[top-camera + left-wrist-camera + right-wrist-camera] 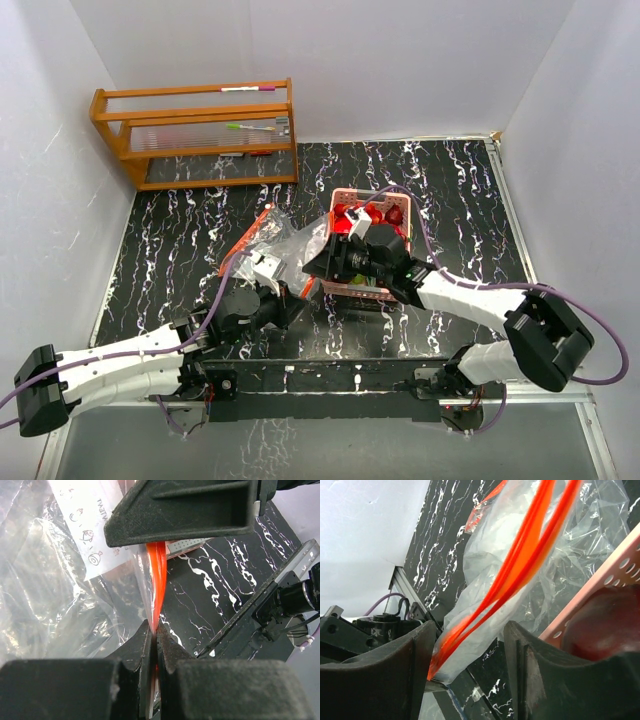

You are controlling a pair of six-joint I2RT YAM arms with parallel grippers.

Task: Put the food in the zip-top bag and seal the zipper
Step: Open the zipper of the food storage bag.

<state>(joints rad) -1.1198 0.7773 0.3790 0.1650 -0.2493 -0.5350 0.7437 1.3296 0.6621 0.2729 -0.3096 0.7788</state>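
Red round fruits (372, 213) sit in a pink perforated plastic basket (343, 196) well inside the table's (170, 250) edges. Wrist views show us the left gripper (154, 632) pinching the clear orange-zippered bag (272, 238), the right gripper (470, 635) gaping around it.

The top camera hangs above and behind my bases (210, 385), looking down and forward over the whole black table (170, 250) from well back. The left wrist camera sits right behind my left fingers (125, 660) and looks out along them, very near, at the orange zipper (158, 575) pinched between their tips. The right wrist camera peers out between my right fingers (380, 670), just as near, with the same zipper running through the gap. Both wrist views catch the metal rail (260, 605) at the table's near edge, out beyond the fingers. All three views share the zipper.
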